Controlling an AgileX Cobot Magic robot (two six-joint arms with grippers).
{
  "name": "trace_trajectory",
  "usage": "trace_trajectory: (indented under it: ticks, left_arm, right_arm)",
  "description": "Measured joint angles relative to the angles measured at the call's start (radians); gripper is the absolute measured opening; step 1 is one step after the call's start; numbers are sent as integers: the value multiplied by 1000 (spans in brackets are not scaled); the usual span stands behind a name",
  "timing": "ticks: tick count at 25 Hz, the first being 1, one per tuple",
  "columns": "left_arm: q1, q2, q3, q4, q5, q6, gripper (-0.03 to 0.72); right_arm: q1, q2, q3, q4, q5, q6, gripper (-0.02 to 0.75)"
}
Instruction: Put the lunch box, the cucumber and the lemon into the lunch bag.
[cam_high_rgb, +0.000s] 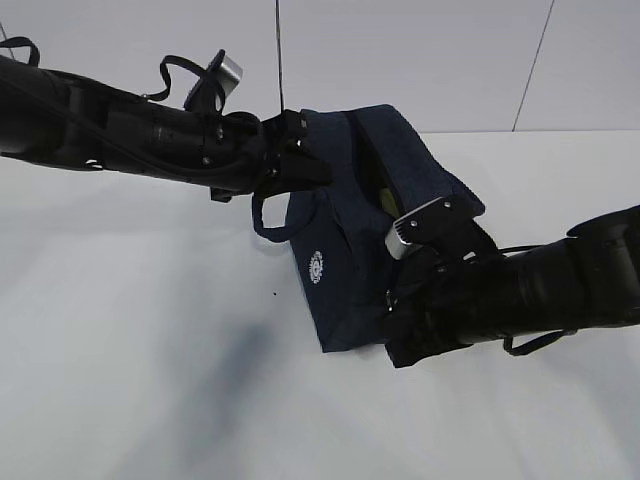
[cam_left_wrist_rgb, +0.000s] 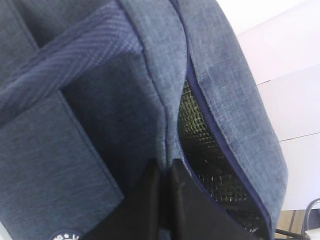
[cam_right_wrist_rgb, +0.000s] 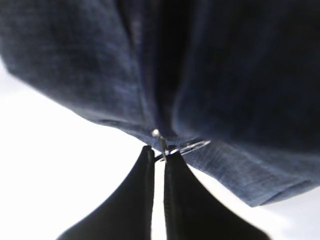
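**Both arms on the lunch bag**

Nearest my exterior camera, low right of frame, the right end effector (cam_high_rgb: 400, 300) is at the lower right corner of the lunch bag (cam_high_rgb: 340, 250). On its wrist feed the fingers (cam_right_wrist_rgb: 177, 180) are nearly closed, pinching the metal zipper pull (cam_right_wrist_rgb: 162, 145) at the bag's edge. From the upper left the left end effector (cam_high_rgb: 295, 150) reaches the bag's top corner; its wrist feed shows the two fingers (cam_left_wrist_rgb: 145, 200) pressed together on the navy fabric beside the zipper opening (cam_left_wrist_rgb: 200, 130) (dark mesh-like lining shows through the gap). I see the bag tilted at the middle of the white surface (cam_high_rgb: 150, 350), one loop handle (cam_high_rgb: 265, 215) hanging on its left, the round white logo (cam_high_rgb: 317, 267) facing me.
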Motion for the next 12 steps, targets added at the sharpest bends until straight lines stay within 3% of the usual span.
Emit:
trace_trajectory:
  ticks: [12]
  left_arm:
    - [0, 0, 0, 0, -4, 0, -6]
  right_arm:
    - [0, -59, 2, -220, -10, 133, 10]
